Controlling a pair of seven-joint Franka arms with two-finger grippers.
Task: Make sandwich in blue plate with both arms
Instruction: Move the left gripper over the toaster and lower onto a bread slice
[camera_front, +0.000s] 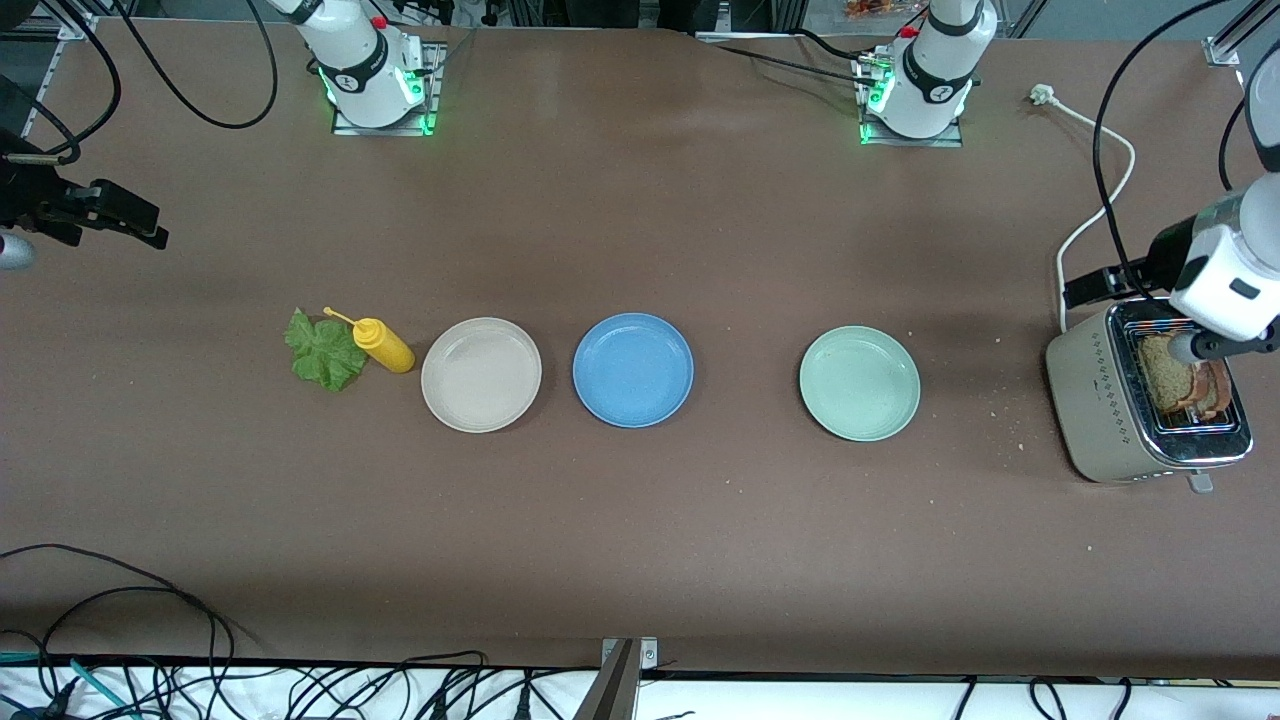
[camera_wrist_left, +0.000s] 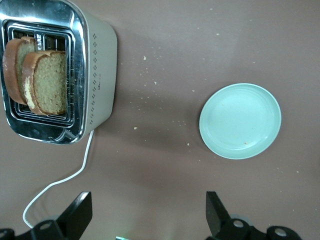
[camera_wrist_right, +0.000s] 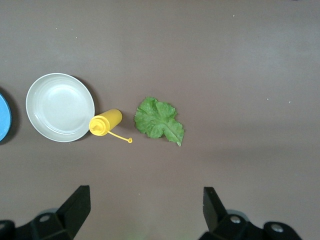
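Two bread slices (camera_wrist_left: 37, 75) upright in the toaster (camera_wrist_left: 97, 75), well off from the empty blue plate (camera_front: 632, 368): light, crumbly, best pinched by the top crust, with left gripper (camera_wrist_left: 150, 212) and right gripper (camera_wrist_right: 145, 210) both spread wide.

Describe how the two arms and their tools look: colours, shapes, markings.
Both arms are white with rounded segments and black joint bands; the left arm's base and the right arm's base glow green. The left tool and right tool each have two black fingers.
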